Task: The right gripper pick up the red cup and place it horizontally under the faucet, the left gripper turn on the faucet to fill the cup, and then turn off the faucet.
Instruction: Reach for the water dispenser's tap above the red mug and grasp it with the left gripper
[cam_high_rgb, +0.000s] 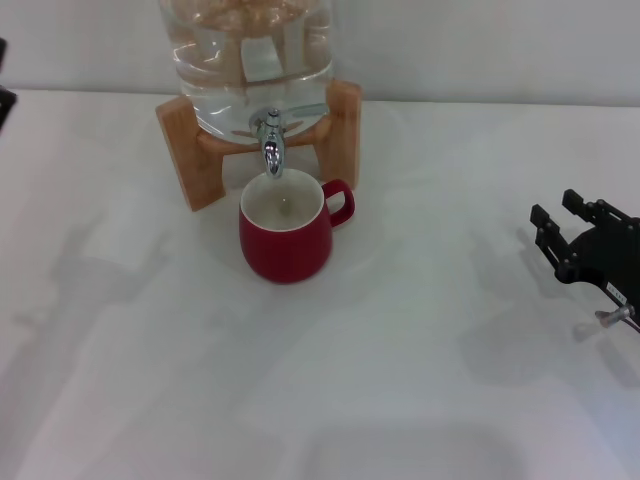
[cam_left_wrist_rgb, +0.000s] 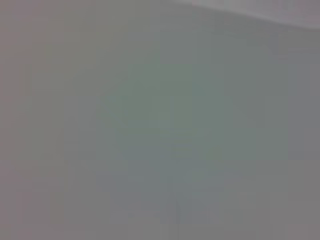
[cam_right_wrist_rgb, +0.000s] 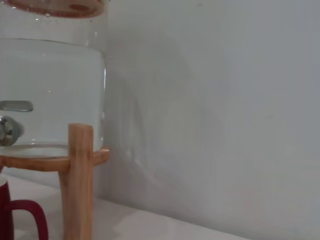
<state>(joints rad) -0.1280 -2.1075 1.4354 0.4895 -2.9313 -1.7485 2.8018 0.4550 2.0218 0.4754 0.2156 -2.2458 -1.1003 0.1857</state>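
The cup (cam_high_rgb: 286, 240) stands upright on the white bench (cam_high_rgb: 400, 380), right below the spout of the faucet (cam_high_rgb: 271, 140), handle turned to the right. From the head view the jug (cam_high_rgb: 245, 50) sits on its wooden stand (cam_high_rgb: 185, 150) at the far side, just behind the cup. The right gripper (cam_high_rgb: 562, 225) hangs at the right edge, well apart from the cup, its black prongs spread and holding nothing. The left gripper barely shows, only a dark sliver at the far left edge, so I cannot tell how its prongs stand. I'd judge the cup placed and the faucet's lever the next target; it lies to the right of the left arm, on the far side of the bench.

The left wrist view gives only a blank grey surface.

The right wrist view looks across at the jug (cam_right_wrist_rgb: 50, 95), a stand leg (cam_right_wrist_rgb: 77, 180), and the cup's handle (cam_right_wrist_rgb: 27, 220) beside it.
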